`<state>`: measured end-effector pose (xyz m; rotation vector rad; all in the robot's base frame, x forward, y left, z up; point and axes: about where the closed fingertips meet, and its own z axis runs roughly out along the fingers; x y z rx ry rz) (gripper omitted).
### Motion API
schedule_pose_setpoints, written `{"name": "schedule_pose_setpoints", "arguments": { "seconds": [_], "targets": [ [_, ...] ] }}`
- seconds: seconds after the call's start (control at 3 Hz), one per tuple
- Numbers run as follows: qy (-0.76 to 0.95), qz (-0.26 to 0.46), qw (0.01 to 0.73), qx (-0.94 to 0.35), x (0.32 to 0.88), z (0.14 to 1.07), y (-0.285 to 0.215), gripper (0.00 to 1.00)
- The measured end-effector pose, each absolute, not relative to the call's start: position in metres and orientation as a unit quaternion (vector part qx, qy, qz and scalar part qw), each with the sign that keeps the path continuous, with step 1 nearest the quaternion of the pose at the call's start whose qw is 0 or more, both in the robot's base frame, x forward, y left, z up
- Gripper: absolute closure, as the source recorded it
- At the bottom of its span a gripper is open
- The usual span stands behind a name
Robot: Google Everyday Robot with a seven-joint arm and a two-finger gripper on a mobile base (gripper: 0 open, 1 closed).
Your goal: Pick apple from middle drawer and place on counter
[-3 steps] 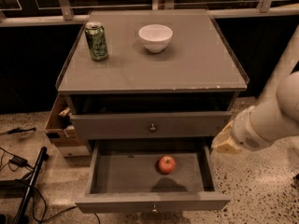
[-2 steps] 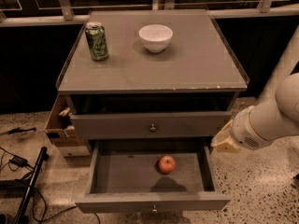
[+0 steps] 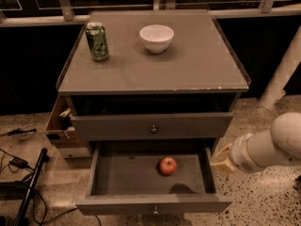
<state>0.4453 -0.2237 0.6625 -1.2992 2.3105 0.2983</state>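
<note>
1. The gripper (image 3: 221, 159) hangs just outside the right side wall of the middle drawer (image 3: 150, 204), about level with its rim. Whether it is spread or closed up I cannot tell; it holds nothing.
2. The white arm (image 3: 273, 147) behind it reaches in from the right edge of the view.
3. The apple (image 3: 168, 165) sits on the floor of the pulled-out drawer, right of centre, clear of every wall and well apart from the gripper.
4. Risk: going straight across would likely catch the drawer's side wall, so the gripper needs to rise over it first.
5. Risk: the drawer front above (image 3: 117, 126) overhangs the back of the opening and could foul the wrist on the way down.
6. Risk: the apple is round, and an off-centre touch would probably send it rolling away.
7. The counter (image 3: 188, 69) carries a green can (image 3: 97, 41) and a white bowl (image 3: 156, 37) towards the back. A careless placing could knock them, or let the apple roll off the front.
</note>
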Motion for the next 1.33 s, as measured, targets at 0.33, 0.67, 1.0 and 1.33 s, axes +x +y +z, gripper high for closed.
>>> {"name": "schedule_pose_setpoints", "arguments": {
  "seconds": [0.33,0.67,1.0,1.33],
  "targets": [
    [0.839,0.143,0.270,-0.450,0.455,0.607,-0.215,1.00],
    [0.825,0.182,0.310,-0.436,0.472,0.554,-0.195,1.00],
    [0.824,0.200,0.306,-0.433,0.468,0.531,-0.187,1.00],
    [0.824,0.199,0.307,-0.433,0.469,0.533,-0.187,1.00]
  ]
}}
